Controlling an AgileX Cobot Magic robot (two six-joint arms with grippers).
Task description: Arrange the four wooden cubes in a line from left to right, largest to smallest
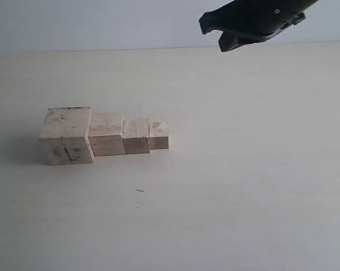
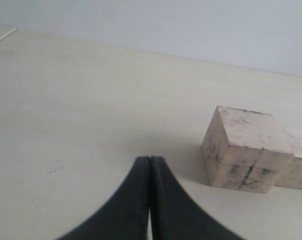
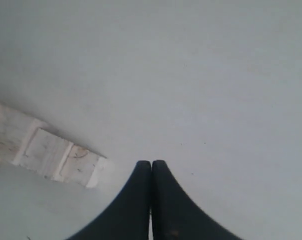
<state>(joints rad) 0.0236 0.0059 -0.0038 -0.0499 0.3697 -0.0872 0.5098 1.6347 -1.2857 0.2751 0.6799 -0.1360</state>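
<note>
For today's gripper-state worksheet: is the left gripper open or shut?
Shut. The left gripper shows both black fingers touching, nothing between them.

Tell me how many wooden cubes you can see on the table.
4, side by side in one row: the largest cube at the left end, then the second-largest cube, the third cube, and the smallest cube at the right end. None appears hidden.

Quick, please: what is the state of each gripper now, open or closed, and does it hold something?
Left gripper: closed, holding nothing.
Right gripper: closed, holding nothing.
</note>
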